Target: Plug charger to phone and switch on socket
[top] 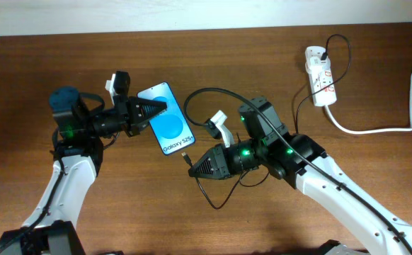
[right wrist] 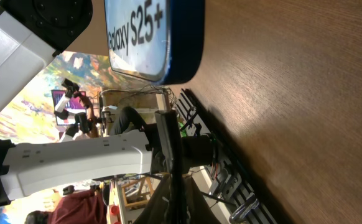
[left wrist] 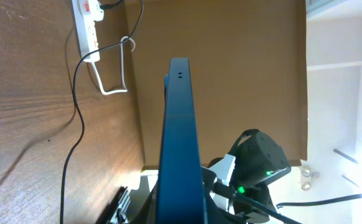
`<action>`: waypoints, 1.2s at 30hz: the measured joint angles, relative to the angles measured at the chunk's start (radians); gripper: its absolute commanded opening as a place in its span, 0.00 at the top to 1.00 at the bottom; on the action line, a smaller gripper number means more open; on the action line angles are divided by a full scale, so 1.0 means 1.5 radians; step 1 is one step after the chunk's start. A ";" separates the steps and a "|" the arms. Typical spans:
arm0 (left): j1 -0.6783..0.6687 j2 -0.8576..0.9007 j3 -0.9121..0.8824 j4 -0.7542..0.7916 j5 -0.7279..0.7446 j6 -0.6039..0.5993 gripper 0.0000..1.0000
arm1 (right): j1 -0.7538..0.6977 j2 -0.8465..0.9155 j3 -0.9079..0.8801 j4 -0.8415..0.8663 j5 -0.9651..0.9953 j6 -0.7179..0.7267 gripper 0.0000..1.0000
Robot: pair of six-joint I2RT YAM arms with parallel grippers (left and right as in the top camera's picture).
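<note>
Brown wooden table point(top: 156, 219), white wall point(top: 192, 14) beyond.

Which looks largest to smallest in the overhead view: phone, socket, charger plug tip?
1. phone, though it may be lifted nearer the camera, so its lead is unsure.
2. socket, somewhat smaller.
3. charger plug tip, by far the smallest.

Saw slim blue-screened smartphone point(top: 168, 119) angled diagonally. Found tip of thin black cable point(top: 187, 159) beside its lower end, white power strip point(top: 319, 74) well apart.

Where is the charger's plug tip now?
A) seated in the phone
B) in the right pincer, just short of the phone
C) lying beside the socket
B: the right pincer holds the charger tip, with a gap showing below the bottom edge of the phone.
</note>
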 measured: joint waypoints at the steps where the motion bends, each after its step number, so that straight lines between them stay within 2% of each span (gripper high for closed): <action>1: 0.000 0.000 0.000 0.000 0.000 -0.001 1.00 | 0.000 0.000 0.000 0.000 0.000 0.000 0.96; 21: 0.000 0.000 0.000 0.000 -0.002 -0.001 1.00 | 0.000 -0.006 0.000 0.005 0.022 -0.048 0.96; 36: 0.000 0.000 0.000 0.000 -0.005 -0.001 1.00 | 0.000 -0.006 0.000 0.027 0.019 -0.049 0.96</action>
